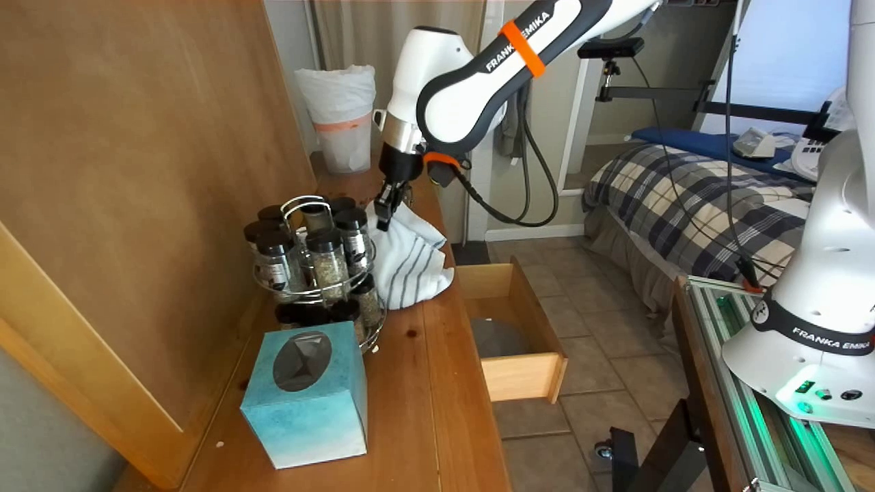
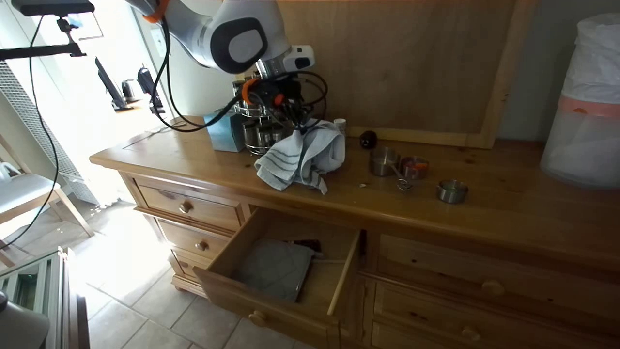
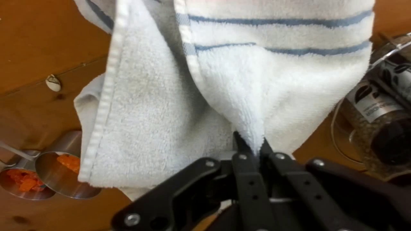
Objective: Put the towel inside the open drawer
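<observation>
The towel (image 3: 208,96), white with blue-grey stripes: I hold it pinched at a gathered fold, the rest in loose creases, higher than the drawer (image 2: 290,322) and outside it. The drawer, of plain wood, stands pulled out.

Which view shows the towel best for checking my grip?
The wrist view: the towel fills much of it, with a fold pinched in the gripper. Both exterior views show its striped folds smaller, the pinch too small to tell.
</observation>
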Controlling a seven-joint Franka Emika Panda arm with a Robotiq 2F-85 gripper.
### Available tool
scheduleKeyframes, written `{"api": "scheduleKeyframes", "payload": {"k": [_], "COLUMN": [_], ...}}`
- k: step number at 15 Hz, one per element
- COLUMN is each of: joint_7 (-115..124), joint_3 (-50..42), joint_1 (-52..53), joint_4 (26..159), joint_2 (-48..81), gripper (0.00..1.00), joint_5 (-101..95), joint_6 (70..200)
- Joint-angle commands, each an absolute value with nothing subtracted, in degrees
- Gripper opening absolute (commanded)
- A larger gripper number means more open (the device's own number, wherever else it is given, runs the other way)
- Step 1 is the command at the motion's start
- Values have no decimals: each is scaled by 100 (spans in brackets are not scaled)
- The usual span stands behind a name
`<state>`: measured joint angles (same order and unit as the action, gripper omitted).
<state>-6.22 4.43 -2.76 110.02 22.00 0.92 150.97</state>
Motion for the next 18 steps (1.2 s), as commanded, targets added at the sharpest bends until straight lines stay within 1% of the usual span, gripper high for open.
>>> {"api": "scheduleKeyframes", "payload": {"k": [1, 6, 12, 14, 18], "joint_7": [-865, -1289, -1685, -1711, -1539], "joint_3": [324, 66, -363, -518, -755], "joint_1": [-427, -606, -553, -542, -525], "joint_4": [11355, 11919, 12675, 12956, 13483], "joint_2": [1435, 259, -1081, -1493, -2180], "gripper": [2, 2, 2, 2, 2], "joint_5": [212, 296, 475, 490, 466], "joint_6": [14386, 13767, 13284, 13297, 13992]}}
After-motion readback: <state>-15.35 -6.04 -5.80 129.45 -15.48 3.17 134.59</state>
